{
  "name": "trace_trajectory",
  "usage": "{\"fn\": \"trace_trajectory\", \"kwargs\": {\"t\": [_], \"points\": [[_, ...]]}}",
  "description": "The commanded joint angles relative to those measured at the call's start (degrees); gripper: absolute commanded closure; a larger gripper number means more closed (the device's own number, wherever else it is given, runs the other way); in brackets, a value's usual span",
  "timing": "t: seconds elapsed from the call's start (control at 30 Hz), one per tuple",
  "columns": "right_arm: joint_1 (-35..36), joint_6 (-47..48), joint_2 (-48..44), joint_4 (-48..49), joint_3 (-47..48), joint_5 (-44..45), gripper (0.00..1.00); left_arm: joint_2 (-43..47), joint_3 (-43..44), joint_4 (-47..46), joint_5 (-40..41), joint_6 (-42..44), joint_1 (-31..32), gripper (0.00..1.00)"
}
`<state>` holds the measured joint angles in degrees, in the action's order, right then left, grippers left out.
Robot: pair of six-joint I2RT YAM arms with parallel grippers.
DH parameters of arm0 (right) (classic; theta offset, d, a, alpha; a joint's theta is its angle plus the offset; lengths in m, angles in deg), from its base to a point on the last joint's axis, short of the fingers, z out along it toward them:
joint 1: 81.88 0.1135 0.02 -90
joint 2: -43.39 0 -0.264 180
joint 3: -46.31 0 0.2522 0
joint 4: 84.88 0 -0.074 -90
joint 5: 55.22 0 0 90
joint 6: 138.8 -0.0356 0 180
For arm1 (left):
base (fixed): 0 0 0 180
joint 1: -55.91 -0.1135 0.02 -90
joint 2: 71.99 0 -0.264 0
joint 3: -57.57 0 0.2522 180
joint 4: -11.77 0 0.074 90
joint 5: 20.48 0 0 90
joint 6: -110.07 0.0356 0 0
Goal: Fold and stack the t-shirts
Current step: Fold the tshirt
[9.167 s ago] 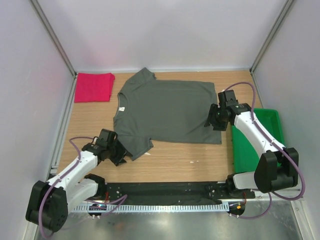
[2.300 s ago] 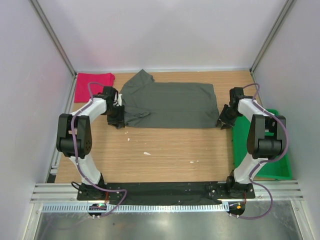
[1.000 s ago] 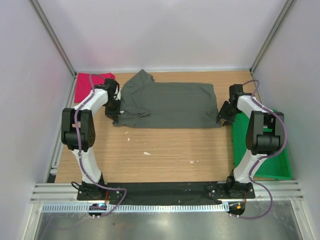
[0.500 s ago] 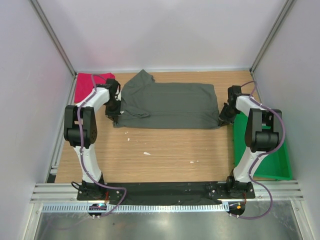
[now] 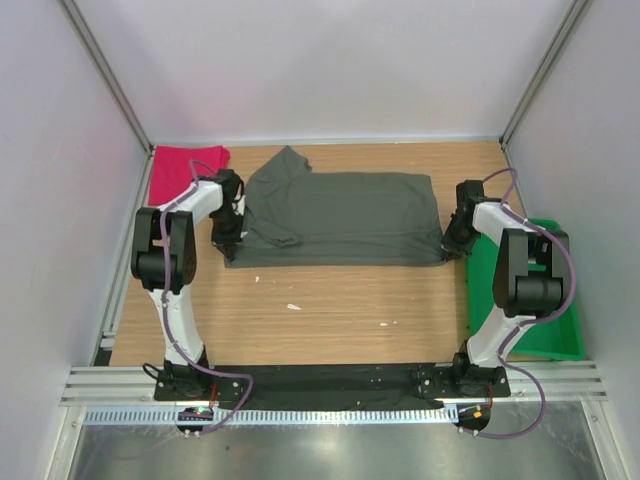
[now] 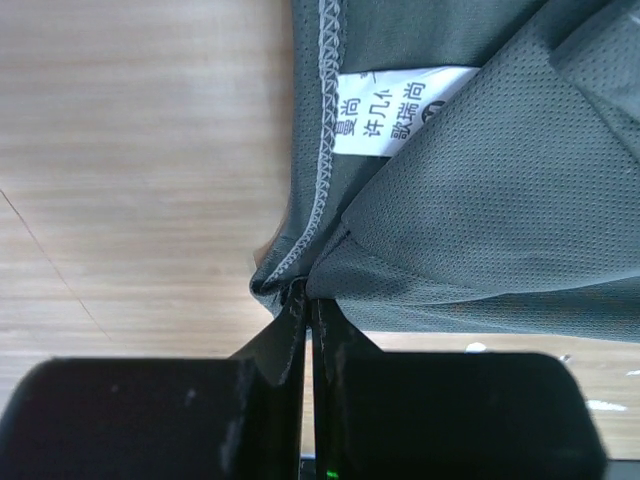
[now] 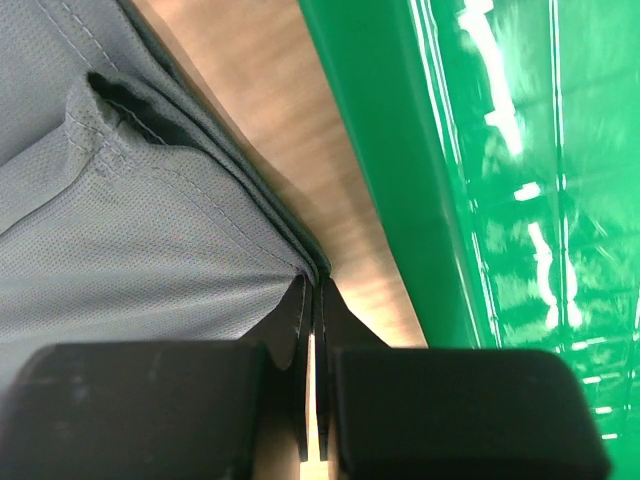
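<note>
The dark grey-olive t-shirt (image 5: 340, 220) lies folded into a wide band across the back half of the table, one sleeve sticking out at its far left. My left gripper (image 5: 230, 250) is shut on the shirt's near left corner; in the left wrist view the gripper (image 6: 305, 300) pinches the stitched hem (image 6: 322, 170) beside a white label (image 6: 395, 110). My right gripper (image 5: 447, 247) is shut on the near right corner, where the gripper (image 7: 312, 285) clamps the layered cloth edge (image 7: 180, 190). The pinkish-red t-shirt (image 5: 182, 172) lies folded at the far left corner.
A green plastic tray (image 5: 548, 300) stands along the right side, and the tray's wall (image 7: 440, 170) is close beside my right gripper. Small white scraps (image 5: 293, 306) lie on the wood. Grey walls close in the left, right and back.
My right gripper has shut on the shirt's right corner. Both grippers and the grey shirt have shifted slightly toward the near side of the table.
</note>
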<state>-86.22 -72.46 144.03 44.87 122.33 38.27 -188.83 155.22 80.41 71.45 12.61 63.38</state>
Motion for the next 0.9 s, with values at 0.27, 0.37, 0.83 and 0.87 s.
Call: {"fn": "trace_trajectory", "kwargs": {"t": [0.27, 0.37, 0.83, 0.87], "points": [[0.38, 2.21, -10.27, -7.27, -3.73, 0.99, 0.66, 13.53, -6.29, 2.25, -4.12, -3.25, -0.35, 0.61], [0.38, 3.44, -10.99, -8.07, 0.75, 0.74, 0.62, 18.9, -5.59, 1.91, -7.19, -5.1, -0.17, 0.59], [1.88, -1.56, -0.19, 0.1, 8.32, -7.96, 0.88, 16.3, -11.03, -14.34, -25.05, -14.07, 1.41, 0.82], [1.96, -1.83, 0.17, 1.23, 7.97, -8.32, 0.89, 16.03, -11.56, -14.96, -25.05, -14.42, 1.41, 0.82]]}}
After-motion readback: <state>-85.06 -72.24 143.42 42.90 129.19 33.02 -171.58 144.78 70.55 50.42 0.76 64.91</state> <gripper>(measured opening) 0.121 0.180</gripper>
